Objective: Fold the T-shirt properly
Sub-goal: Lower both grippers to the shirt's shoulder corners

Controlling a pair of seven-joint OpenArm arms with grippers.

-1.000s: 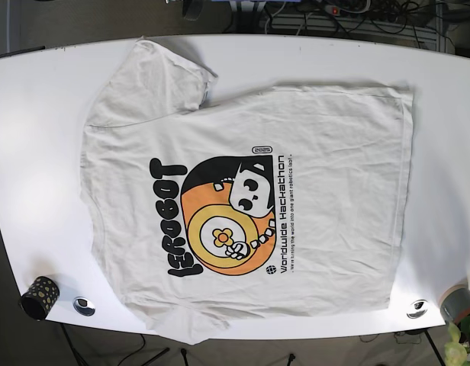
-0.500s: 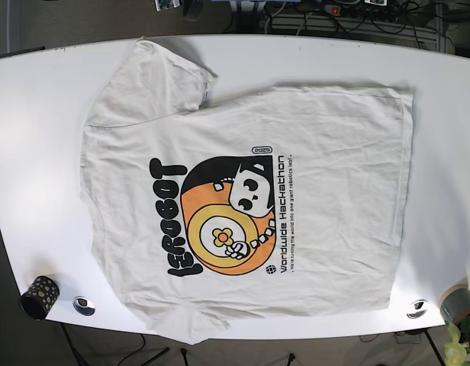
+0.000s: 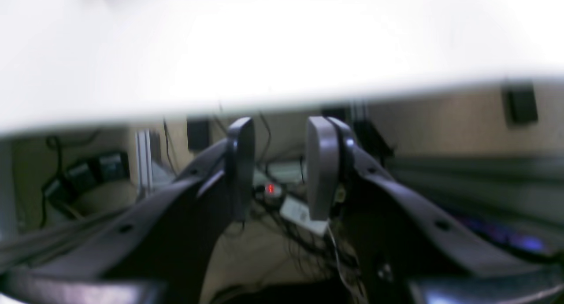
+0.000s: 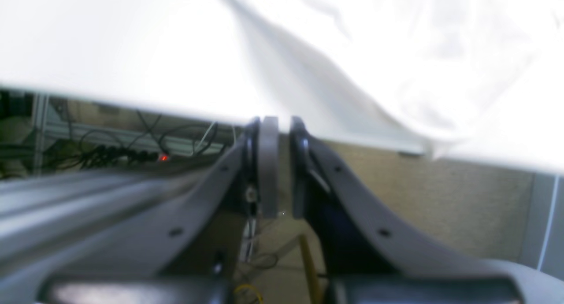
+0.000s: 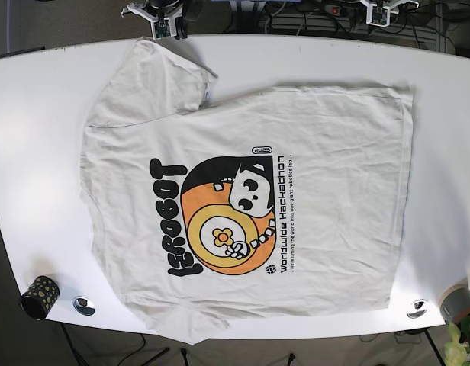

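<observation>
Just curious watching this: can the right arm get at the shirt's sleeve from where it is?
Probably yes. The right gripper hovers just off the table edge, the sleeve lies right ahead, nothing between.

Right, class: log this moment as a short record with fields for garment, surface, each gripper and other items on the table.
garment: T-shirt spread flat, print facing up, unfolded
surface: white table
left gripper: open, holding nothing, off the table's far edge
right gripper: jaws close together with a narrow gap, nothing between them, off the far edge beside a sleeve
other items: patterned black cup at the near edge; grey plant pot at the near edge, opposite end
</observation>
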